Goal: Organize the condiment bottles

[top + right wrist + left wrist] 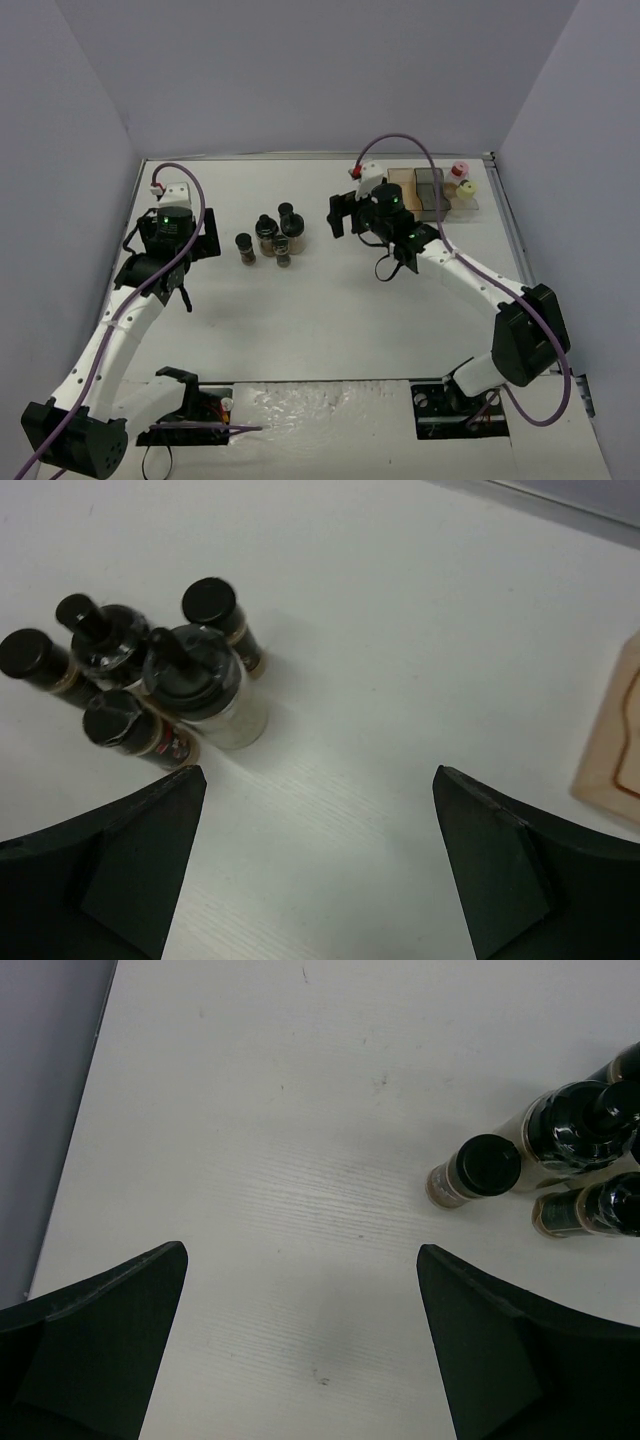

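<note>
Bench (330,320): white top, with my two arms reaching in from its near edge.

Tray (403,183): sits at the far right corner of the bench. Amber and grey compartments are visible.

My left pincer (302,1255): released, with the fingers spread wide and only bare bench between them. It hangs toward the left edge, apart from the bottles. My left wrist camera shows the group off to the upper right, untouched.

My right pincer (318,772): released, with nothing between the fingers. It hangs over the bench between the bottle group and the tray, touching neither.

Condiment bottles, main group: five stand upright and packed close together about mid-bench, slightly left of centre.
- Taller knob-topped bottle (195,680): clear body, black top, and the closest of the group to my right pincer.
- Second knob-topped bottle (105,645): stands right beside the first.
- First black-capped jar (212,600): small, brownish contents, against the taller knob-topped bottle.
- Second black-capped jar (112,717): small, tucked in beside both knob-topped bottles.
- Third black-capped jar (25,652): small, on the outer side of the group.

Condiment bottles, far right corner: the pink-capped jar (459,170) and the yellow-capped jar (466,187) stand side by side at the tray's right end. I cannot tell whether they are inside a compartment or just beside the tray.
</note>
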`<state>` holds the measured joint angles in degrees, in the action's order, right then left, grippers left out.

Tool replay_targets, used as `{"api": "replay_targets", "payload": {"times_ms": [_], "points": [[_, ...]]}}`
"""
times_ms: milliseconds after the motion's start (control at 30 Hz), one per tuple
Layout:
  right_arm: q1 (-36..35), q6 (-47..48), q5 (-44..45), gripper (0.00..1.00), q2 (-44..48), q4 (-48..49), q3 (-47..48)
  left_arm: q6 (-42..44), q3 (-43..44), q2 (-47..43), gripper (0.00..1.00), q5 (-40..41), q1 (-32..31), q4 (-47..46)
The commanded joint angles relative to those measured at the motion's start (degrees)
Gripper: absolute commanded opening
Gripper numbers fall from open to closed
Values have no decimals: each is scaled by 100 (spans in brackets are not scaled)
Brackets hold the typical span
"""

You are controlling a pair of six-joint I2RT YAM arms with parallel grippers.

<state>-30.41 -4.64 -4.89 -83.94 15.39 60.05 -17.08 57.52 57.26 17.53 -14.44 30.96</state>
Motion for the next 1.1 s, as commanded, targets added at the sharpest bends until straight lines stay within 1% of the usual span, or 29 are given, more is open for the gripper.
{"api": "replay_targets", "payload": {"times_ms": [0, 67, 167, 333, 600, 733, 900, 1067], "points": [[-474, -14, 273, 94, -262, 1104, 118, -90, 146, -112, 97, -151, 46, -301], [-637, 53, 131, 94, -669, 1204, 291, -102, 138, -143, 97, -178, 38, -309], [-802, 151, 72, 94, -984, 1303, 548, -95, 129, -169, 97, -180, 46, -311], [-998, 174, 140, 94, -1799, 1451, 1048, -104, 94, -233, 97, -197, 46, -319], [-1116, 192, 357, 93, -2495, 1528, 1624, -120, 111, -224, 97, -285, 46, -327], [-1125, 215, 418, 89, -2700, 1579, 1753, -115, 111, -224, 97, -276, 46, -319], [-1125, 253, 472, 81, -2852, 1508, 1845, -105, 111, -207, 97, -312, 46, -319], [-1133, 236, 497, 79, -2836, 1457, 1739, -104, 112, -207, 97, -322, 46, -325]]}}
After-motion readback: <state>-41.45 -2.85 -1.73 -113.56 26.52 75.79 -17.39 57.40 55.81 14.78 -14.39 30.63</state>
